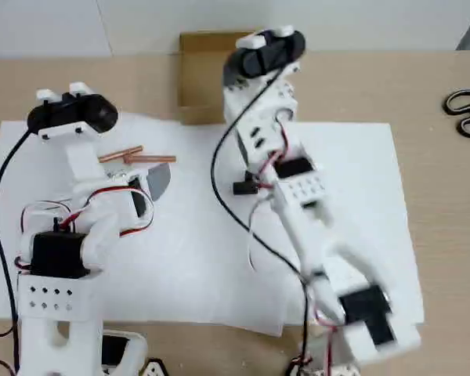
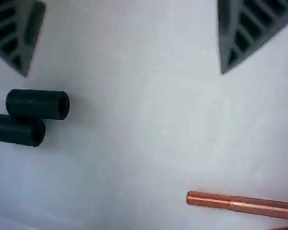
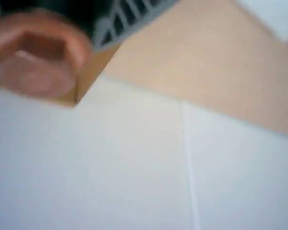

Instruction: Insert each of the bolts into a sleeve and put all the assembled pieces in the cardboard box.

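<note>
Left gripper: your left gripper (image 2: 124, 72) hangs low over the sheet (image 1: 219, 258), jaws spread wide, nothing between them.
Left fingers: your grey fingers (image 2: 19, 33) are clear of every part.
Sleeves: two black sleeves (image 2: 37, 104) lie flat on the sheet, side by side and just about touching, near one left finger.
Loose bolts: two copper loose bolts (image 1: 121, 154) lie on the sheet just beyond your left gripper (image 1: 153, 184), near ends close together. One shows its threaded tip in the left wrist view (image 2: 240, 203), well apart from the sleeves.
Right arm: your right arm (image 1: 298, 188) stretches across the sheet, its end over the right side of the box (image 1: 204, 78).
Right gripper: your right gripper (image 3: 81, 33) looks clamped on the held bolt (image 3: 36, 57), hex head toward the camera, heavily blurred. Whether a sleeve is on it, you cannot tell.
Box: cardboard, on the table (image 1: 439, 204) at the sheet's far edge. Its corner (image 3: 93, 69) sits just beside the held bolt.
Scissors: the scissors (image 1: 466, 111) lie on the table, well apart from everything.
</note>
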{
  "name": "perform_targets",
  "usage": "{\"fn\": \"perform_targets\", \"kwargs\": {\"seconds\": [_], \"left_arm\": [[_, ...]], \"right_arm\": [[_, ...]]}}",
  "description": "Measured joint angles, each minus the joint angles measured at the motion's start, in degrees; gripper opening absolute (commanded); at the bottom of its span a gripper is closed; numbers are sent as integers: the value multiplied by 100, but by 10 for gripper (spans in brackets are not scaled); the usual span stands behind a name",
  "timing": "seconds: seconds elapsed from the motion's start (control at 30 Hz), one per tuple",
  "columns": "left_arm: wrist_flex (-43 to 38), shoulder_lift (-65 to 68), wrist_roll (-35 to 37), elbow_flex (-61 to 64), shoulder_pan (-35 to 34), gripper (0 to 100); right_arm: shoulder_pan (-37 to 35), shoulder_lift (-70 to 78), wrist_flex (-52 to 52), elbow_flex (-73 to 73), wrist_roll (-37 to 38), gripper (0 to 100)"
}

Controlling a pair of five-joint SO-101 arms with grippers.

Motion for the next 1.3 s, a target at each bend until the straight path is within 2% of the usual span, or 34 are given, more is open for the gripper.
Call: {"fn": "perform_targets", "kwargs": {"seconds": [0.17, 0.53, 0.8, 1.3], "left_arm": [[0, 0, 0, 211, 0, 240], [-308, 0, 0, 563, 0, 240], [-316, 0, 0, 563, 0, 240], [-316, 0, 0, 563, 0, 240]], "right_arm": [[193, 1749, -571, -1310, 0, 4], [255, 4633, -642, -3666, 0, 12], [255, 5108, -642, -3833, 0, 192], [308, 5099, -615, -3947, 0, 195]]}}
